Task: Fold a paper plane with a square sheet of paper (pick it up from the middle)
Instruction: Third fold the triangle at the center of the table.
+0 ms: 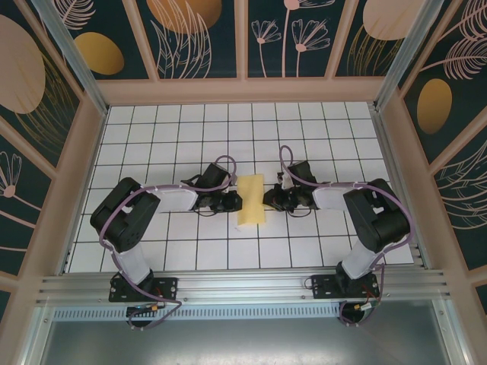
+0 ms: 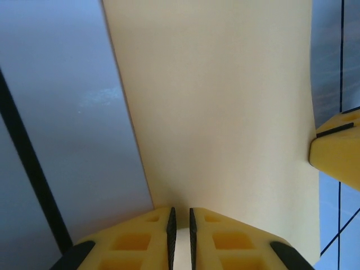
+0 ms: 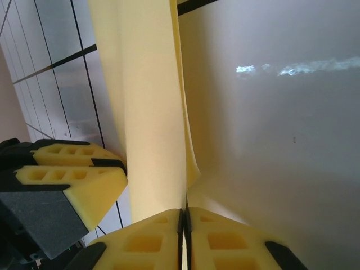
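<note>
Right gripper (image 3: 184, 214) on smooth creased paper (image 3: 149, 112)

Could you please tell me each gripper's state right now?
Left gripper: jaws almost together at the paper; grip cannot be told.
Right gripper: slightly open at the paper.

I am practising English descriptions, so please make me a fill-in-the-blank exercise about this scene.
1. The folded sheet of paper is pale ___.
2. It is ___ the left gripper and the right gripper.
3. The table is white with a ___ of black lines.
Missing words: yellow; between; grid.
</note>
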